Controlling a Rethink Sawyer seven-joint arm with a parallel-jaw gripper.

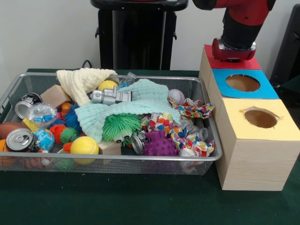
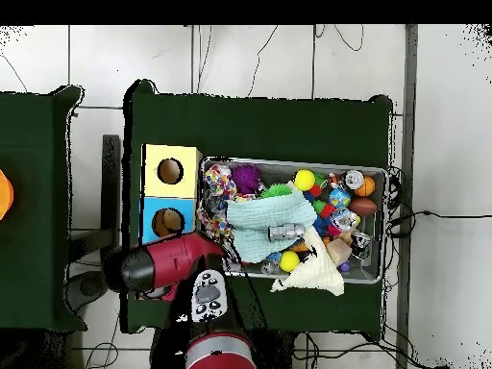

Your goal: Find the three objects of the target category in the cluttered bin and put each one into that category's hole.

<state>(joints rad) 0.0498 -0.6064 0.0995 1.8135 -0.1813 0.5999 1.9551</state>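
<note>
Nearest the front camera we see the wire mesh bin (image 1: 9, 96) on the green table (image 1: 140, 201). Along its front edge lie a soda can (image 1: 18, 139), a yellow ball (image 1: 84, 145), a purple spiky ball (image 1: 161, 144) and a crumpled, multicoloured dotted cloth (image 1: 180, 133). Behind these a green spiky creature (image 1: 121, 126) peeps from under a mint cloth (image 1: 140, 101), and on that cloth rests a silver toy robot (image 1: 111, 96). A cream knitted cloth (image 1: 82, 82) lies at the bin's far side. We cannot pick out any soft animal toy among the clutter in either view.

Beside the bin stand three wooden boxes in a row: first the yellow-topped one (image 1: 255, 140) with its hole (image 1: 260, 118), then the blue-topped one (image 1: 243, 84), and farthest the red-topped box (image 1: 232, 63).

The gripper (image 1: 234, 52) sits right down on that red top, covering its hole, so the hole is hidden directly beneath it. The fingers are out of sight, and we cannot tell whether they are spread, closed or holding anything. The overhead view shows the red arm (image 2: 168, 264) over the same box.
</note>
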